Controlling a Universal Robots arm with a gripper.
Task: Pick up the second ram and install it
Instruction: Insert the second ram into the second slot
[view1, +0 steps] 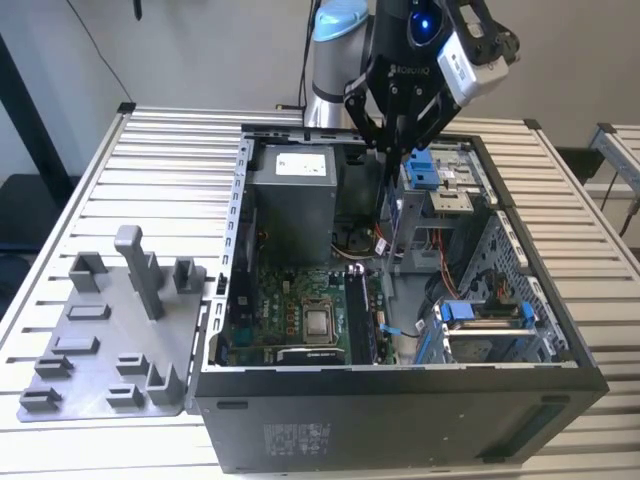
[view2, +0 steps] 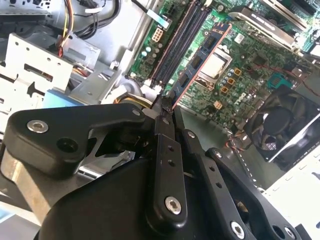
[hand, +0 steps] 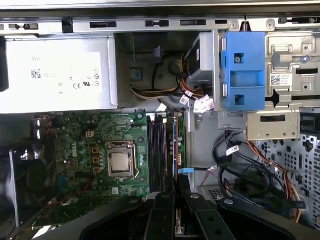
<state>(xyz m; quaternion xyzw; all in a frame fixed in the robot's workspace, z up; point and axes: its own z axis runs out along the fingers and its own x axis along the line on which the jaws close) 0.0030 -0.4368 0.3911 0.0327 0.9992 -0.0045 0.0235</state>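
One ram (view2: 200, 60) clamped between fingers (view2: 159, 107), above motherboard (view2: 240, 55).

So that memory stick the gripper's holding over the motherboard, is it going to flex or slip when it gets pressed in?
The second ram looks like a thin, flat board, so probably stiff along its length but apt to bend or crack if pushed off-axis. The gripper pinches it at one end only, so it may pivot or slip. It seems light, with exposed chips that look fragile.
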